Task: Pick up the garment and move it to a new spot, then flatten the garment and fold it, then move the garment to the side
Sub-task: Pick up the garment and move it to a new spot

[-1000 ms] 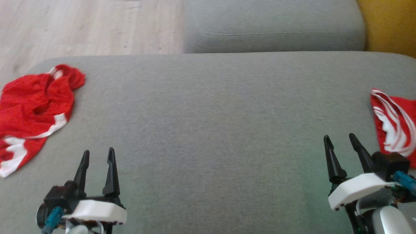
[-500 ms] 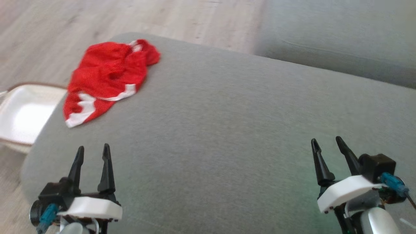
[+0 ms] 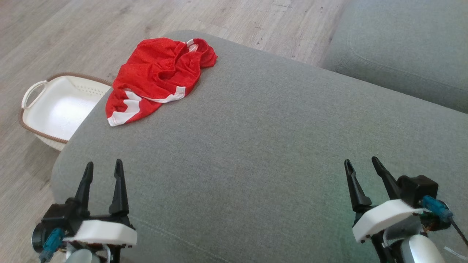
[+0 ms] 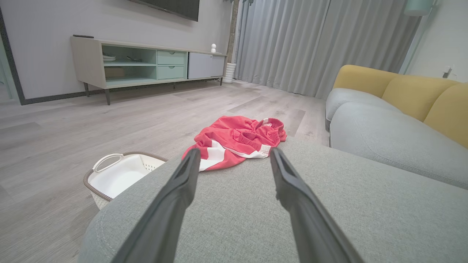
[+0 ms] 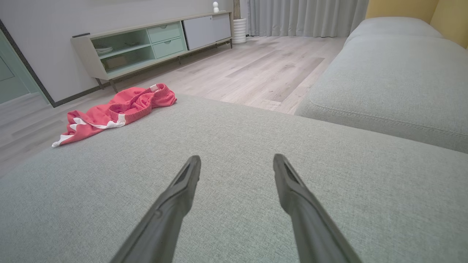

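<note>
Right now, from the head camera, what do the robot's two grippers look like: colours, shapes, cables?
The left gripper and the right gripper match: each has two long, black, tapering fingers with pointed tips, on a black base under a white angular cover. A teal connector sits at each outer side. Behind the right one a silvery forearm shows.

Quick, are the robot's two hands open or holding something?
Left gripper: open, holding nothing.
Right gripper: open, holding nothing.
</note>
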Controlling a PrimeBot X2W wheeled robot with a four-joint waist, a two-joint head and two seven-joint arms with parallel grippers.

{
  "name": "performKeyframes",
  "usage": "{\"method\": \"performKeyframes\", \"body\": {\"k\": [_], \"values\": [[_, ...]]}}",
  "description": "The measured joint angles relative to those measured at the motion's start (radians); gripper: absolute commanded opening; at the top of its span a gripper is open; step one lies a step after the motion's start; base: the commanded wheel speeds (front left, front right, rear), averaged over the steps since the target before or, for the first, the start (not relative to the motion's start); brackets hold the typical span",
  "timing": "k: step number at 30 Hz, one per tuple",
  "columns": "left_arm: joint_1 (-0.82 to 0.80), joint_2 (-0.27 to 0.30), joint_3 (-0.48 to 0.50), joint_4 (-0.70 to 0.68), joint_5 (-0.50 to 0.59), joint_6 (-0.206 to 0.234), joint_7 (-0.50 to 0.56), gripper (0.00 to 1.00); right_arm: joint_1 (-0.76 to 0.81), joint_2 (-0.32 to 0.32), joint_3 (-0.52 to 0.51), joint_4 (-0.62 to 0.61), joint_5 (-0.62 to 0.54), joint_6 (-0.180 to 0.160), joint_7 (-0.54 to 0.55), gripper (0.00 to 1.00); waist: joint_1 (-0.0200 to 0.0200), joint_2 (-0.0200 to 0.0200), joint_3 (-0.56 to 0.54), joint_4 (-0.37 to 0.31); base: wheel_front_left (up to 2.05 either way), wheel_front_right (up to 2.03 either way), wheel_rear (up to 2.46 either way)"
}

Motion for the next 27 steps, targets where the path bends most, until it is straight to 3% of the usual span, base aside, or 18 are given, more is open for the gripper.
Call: {"method": "performKeyframes", "body": {"k": [9, 13, 20, 27], "values": [[-0.013, 0.000, 0.007, -0.042, -0.046, 0.018, 0.060, 1.00, 0.000, 0.000, 0.002, -0.002, 0.000, 0.000, 0.000, 1.00, -0.0001, 0.0000, 0.018, -0.018, 0.00, 0.00, 0.00], [-0.111, 0.006, 0.037, -0.062, -0.092, 0.006, 0.116, 1.00, -0.002, 0.000, 0.002, -0.021, 0.000, 0.000, 0.001, 1.00, 0.0000, 0.0000, 0.044, -0.026, 0.00, 0.00, 0.00], [-0.373, 0.099, 0.123, 0.052, -0.157, -0.003, 0.242, 1.00, -0.075, -0.012, 0.025, -0.088, -0.012, 0.000, 0.001, 1.00, 0.0001, 0.0000, 0.127, -0.071, 0.00, 0.00, 0.00], [-0.545, 0.203, 0.204, 0.214, -0.205, -0.007, 0.351, 1.00, -0.156, -0.068, 0.073, -0.179, -0.039, 0.000, -0.010, 1.00, 0.0002, 0.0000, 0.257, -0.150, 0.00, 0.00, 0.00]]}}
